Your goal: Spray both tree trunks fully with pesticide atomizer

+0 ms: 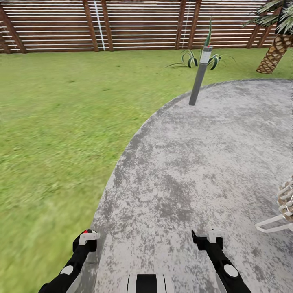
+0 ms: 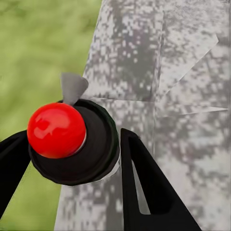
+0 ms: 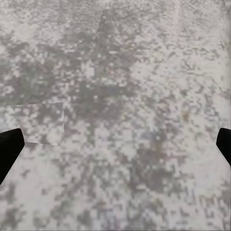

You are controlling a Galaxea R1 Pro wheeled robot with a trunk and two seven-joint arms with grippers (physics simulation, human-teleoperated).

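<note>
Grass of the green lawn (image 1: 53, 122) is seen from the head beside a grey speckled paving patch (image 1: 195, 162), with a grey bollard (image 1: 199, 77) before the brown slat fence (image 1: 134, 24). At the left wrist, the small black spray bottle with a red top (image 2: 57, 130) is pinched by the left gripper (image 2: 72, 163). At the right wrist, the right gripper (image 3: 115, 144) is spread wide over paving.
</note>
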